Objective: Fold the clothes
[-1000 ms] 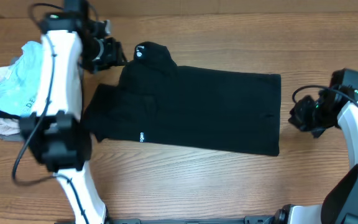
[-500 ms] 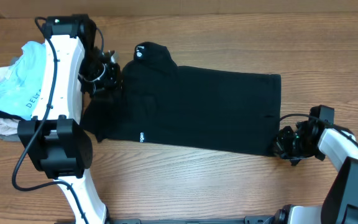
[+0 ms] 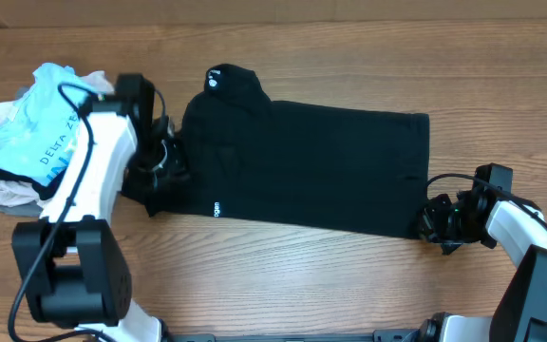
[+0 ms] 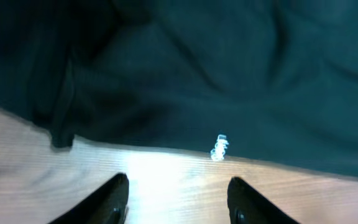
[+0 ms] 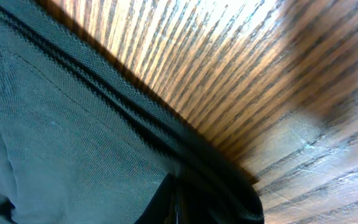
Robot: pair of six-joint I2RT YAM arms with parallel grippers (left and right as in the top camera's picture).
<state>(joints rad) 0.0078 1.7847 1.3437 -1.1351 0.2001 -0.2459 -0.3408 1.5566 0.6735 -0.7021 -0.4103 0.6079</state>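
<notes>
Overhead, my left gripper (image 3: 162, 163) has dropped from the collar to the near-left edge of the black shirt (image 3: 311, 171), fingers spread, empty. My right gripper (image 3: 437, 220) stays pinched on its near-right hem corner. The shirt lies flat on the table (image 3: 283, 285), so I judge a lengthwise fold close.

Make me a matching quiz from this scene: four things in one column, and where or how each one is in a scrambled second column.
Column one:
1. black shirt
2. light-blue shirt
3. left tool
4. right tool

Column two:
A. shut, at a hem corner
B. spread flat in the middle
C. open, gripping nothing
D. on a stack at far left

Pairs: 1-B, 2-D, 3-C, 4-A
</notes>
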